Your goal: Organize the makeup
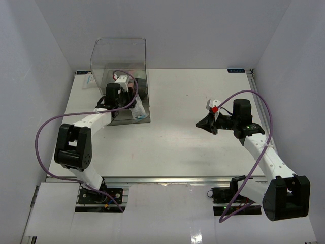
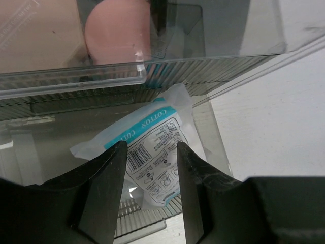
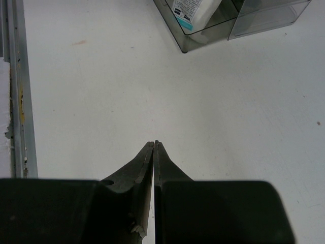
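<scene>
Fig.: L fingers (image 2: 106,178) apart, astride cotton packet (image 2: 157,122) in clear organizer (image 1: 118,51); pink rounded item (image 2: 117,30) beyond. R fingers (image 3: 144,165) closed, empty, above tabletop (image 3: 228,101).

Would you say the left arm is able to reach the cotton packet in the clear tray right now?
Probably yes: the left gripper hangs open right over the cotton packet, with nothing between them.
</scene>
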Robot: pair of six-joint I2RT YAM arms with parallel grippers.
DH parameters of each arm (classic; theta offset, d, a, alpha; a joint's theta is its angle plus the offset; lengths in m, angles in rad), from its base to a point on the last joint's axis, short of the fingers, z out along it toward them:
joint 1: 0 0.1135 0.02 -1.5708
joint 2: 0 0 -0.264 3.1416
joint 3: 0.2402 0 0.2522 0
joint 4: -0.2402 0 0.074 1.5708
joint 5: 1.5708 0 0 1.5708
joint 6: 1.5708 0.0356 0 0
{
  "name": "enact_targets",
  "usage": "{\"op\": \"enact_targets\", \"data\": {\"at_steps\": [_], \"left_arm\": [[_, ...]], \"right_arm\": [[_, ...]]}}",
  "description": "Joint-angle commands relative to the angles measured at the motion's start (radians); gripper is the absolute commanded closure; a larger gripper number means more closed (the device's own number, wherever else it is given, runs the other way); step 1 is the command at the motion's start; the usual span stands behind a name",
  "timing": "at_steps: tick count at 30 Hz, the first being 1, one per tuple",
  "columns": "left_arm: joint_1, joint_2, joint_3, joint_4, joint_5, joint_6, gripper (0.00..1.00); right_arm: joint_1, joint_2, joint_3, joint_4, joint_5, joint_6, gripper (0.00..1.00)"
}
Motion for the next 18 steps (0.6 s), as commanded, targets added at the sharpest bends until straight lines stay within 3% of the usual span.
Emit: {"op": "enact_targets", "data": {"at_steps": [1, 18], "left_arm": [[-0.011, 0.039, 0.036, 0.017, -0.013, 0.004, 0.46], [-0.083, 0.166, 0.027, 0.086, -0.015, 0.002, 0.46]], "right_arm": [[-0.006, 0.004, -0.006, 0.015, -0.017, -0.006, 0.92], [-0.006, 0.015, -0.005, 0.015, -0.011, -0.006, 0.92]]}}
